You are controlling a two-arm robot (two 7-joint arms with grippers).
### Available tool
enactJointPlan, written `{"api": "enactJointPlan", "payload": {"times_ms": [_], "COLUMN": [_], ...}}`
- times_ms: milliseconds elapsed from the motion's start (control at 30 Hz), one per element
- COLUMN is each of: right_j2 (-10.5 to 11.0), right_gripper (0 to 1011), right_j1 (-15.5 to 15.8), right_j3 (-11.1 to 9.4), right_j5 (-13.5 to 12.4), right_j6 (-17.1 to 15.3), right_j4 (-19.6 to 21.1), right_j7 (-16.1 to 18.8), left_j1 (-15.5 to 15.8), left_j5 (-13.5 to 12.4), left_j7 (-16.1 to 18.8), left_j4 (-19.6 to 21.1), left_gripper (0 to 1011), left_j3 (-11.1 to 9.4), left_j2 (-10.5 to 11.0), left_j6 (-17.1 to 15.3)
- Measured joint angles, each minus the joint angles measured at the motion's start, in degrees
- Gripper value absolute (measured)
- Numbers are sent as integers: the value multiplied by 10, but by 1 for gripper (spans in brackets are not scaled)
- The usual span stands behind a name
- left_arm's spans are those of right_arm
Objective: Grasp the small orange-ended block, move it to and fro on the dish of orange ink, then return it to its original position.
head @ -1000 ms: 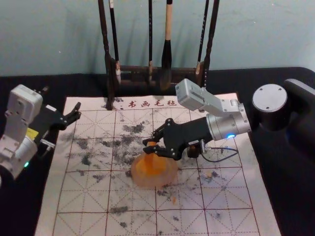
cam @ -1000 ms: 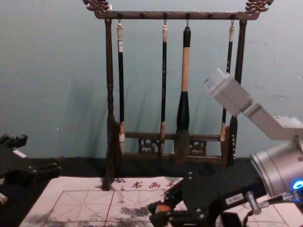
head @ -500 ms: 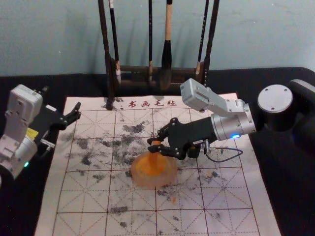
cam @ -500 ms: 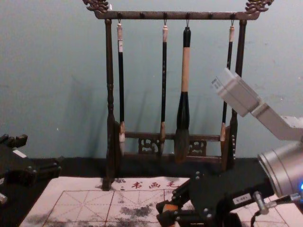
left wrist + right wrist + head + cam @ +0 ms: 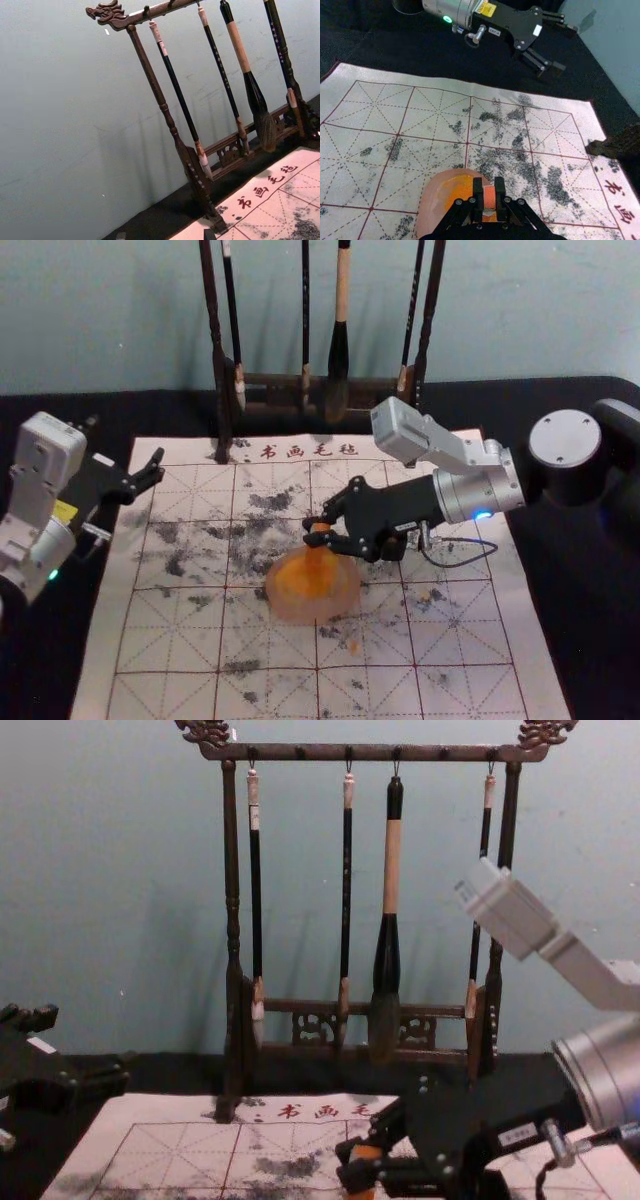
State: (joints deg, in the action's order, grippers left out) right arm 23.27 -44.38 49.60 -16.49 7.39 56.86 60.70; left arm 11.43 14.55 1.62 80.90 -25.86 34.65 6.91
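My right gripper (image 5: 316, 533) is shut on the upright orange block (image 5: 318, 561) over the far right part of the dish of orange ink (image 5: 347, 601). Whether the block's foot touches the ink cannot be told. In the right wrist view, the right gripper (image 5: 489, 197) pinches the block's orange end (image 5: 489, 198), with the dish (image 5: 428, 205) beneath. The block (image 5: 362, 1186) also shows in the chest view. Off at the felt's far left corner, my left gripper (image 5: 156, 469) stays parked and open, its two fingertips at the lower edge of its own view, the gripper (image 5: 165, 235) holding nothing.
A gridded felt mat (image 5: 470, 615) with black smudges lies under the dish. Behind it stands a dark wooden rack (image 5: 232, 920) with hanging brushes, including a thick one (image 5: 386, 960). Some dark object (image 5: 394, 549) sits just below the right gripper's body.
The right gripper, with the block between its fingers, has shifted a little to the right over the dish. The left arm has kept its place.
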Motion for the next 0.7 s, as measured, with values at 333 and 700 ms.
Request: {"api": "enactJointPlan", "payload": {"times_ms": [333, 700], "right_j2": [19, 62], "right_gripper": [133, 133], "right_j1": [7, 29], "right_j3": [-8, -25], "right_j5": [-4, -18], "right_j6": [-6, -20], "right_j4": [46, 122], "right_j7": [-10, -32], "left_j1": [0, 0], "left_j5": [0, 0], "left_j7": [0, 0], "left_j4": [0, 0], "left_gripper": [1001, 1001], "left_j3": [0, 0], "left_j2": [0, 0], "left_j6": [0, 0]}}
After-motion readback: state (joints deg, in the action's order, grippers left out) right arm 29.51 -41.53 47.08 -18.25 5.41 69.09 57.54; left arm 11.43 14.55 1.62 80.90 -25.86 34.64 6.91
